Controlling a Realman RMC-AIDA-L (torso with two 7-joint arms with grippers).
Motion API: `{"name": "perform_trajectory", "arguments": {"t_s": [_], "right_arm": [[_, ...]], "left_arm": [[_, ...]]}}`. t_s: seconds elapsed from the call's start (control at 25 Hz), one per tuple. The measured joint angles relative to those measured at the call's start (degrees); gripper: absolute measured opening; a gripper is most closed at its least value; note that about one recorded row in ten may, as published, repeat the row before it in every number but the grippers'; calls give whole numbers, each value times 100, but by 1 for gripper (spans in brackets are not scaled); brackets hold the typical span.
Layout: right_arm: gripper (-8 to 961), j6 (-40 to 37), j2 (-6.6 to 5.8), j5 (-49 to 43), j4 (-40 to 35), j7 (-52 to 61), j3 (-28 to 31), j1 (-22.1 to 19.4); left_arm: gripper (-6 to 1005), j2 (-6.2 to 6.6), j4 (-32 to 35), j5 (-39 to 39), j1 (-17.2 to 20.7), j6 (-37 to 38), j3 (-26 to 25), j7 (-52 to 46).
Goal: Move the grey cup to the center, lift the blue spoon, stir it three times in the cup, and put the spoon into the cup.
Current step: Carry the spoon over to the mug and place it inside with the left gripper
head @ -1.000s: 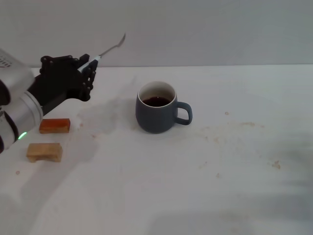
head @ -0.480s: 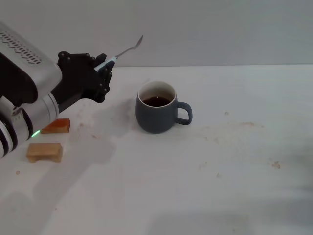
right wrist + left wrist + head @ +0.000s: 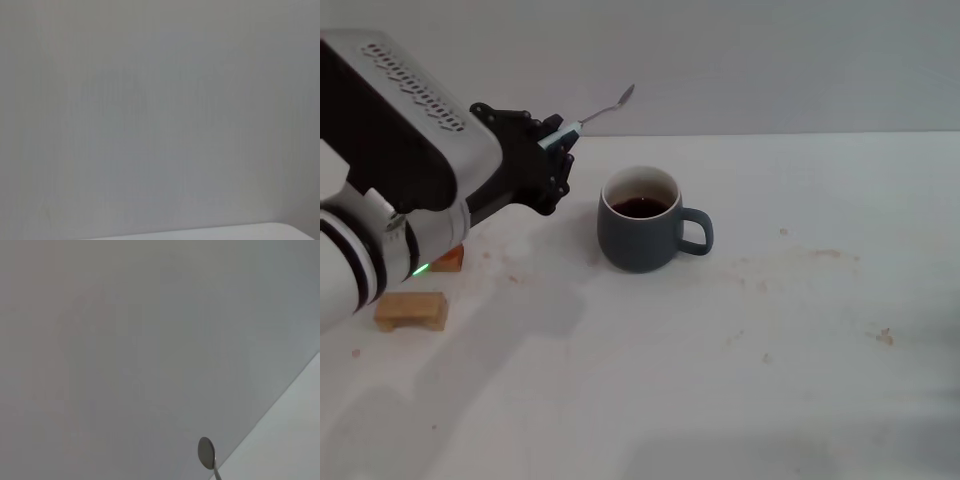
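The grey cup (image 3: 642,221) stands near the middle of the white table, handle pointing right, dark liquid inside. My left gripper (image 3: 558,142) hovers above the table just left of the cup, shut on the blue spoon (image 3: 592,117). The spoon's pale handle is pinched between the fingers, and its metal neck and bowl slant up and to the right, ending above the cup's left rim. In the left wrist view only the spoon's bowl (image 3: 206,452) shows against the wall. My right gripper is out of view.
An orange block (image 3: 448,259) lies partly behind my left arm at the left, with a tan wooden block (image 3: 411,310) in front of it. The table (image 3: 800,330) bears faint stains right of the cup. A grey wall stands behind.
My left arm has carried the spoon to the right, from the table's far left to just beside the cup. The cup has not moved.
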Motion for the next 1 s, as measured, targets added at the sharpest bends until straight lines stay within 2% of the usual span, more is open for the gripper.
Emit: {"name": "perform_trajectory", "arguments": {"t_s": [0.04, 0.28, 0.36, 0.4, 0.48, 0.56, 0.6, 0.64, 0.68, 0.72, 0.8, 1.0], "right_arm": [[-2, 0, 0, 0, 0, 0, 0, 0], [-2, 31, 7, 6, -22, 0, -1, -26], [-2, 32, 8, 6, -22, 0, -3, -28], [-2, 33, 8, 6, -26, 0, -6, -35], [-2, 34, 8, 7, -28, 0, -6, -40], [-2, 36, 8, 7, -31, 0, -4, -51], [-2, 41, 8, 7, -31, 0, 0, -62], [-2, 41, 8, 7, -31, 0, 0, -62], [-2, 44, 8, 7, -31, 0, 0, -66], [-2, 46, 8, 7, -31, 0, 0, -68], [-2, 49, 8, 7, -37, 0, 0, -72], [-2, 51, 8, 7, -49, 0, 0, -71]], "left_arm": [[140, 0, 0, 0, 0, 0, 0, 0], [140, -268, -102, -105, -45, -416, -182, 541], [140, -332, -113, -295, -67, -526, -270, 784], [140, -406, -120, -665, -93, -645, -417, 1147], [140, -436, -121, -794, -96, -693, -473, 1296], [140, -557, -126, -1030, -93, -838, -621, 1640], [139, -753, -159, -1094, -69, -1087, -777, 1981], [139, -753, -159, -1094, -69, -1087, -777, 1981], [139, -830, -179, -1096, -58, -1202, -841, 2111], [139, -973, -224, -1105, -43, -1373, -953, 2299], [139, -1116, -306, -1285, -41, -1689, -1130, 2627], [139, -1110, -478, -1490, -85, -2011, -1207, 2771]]}}
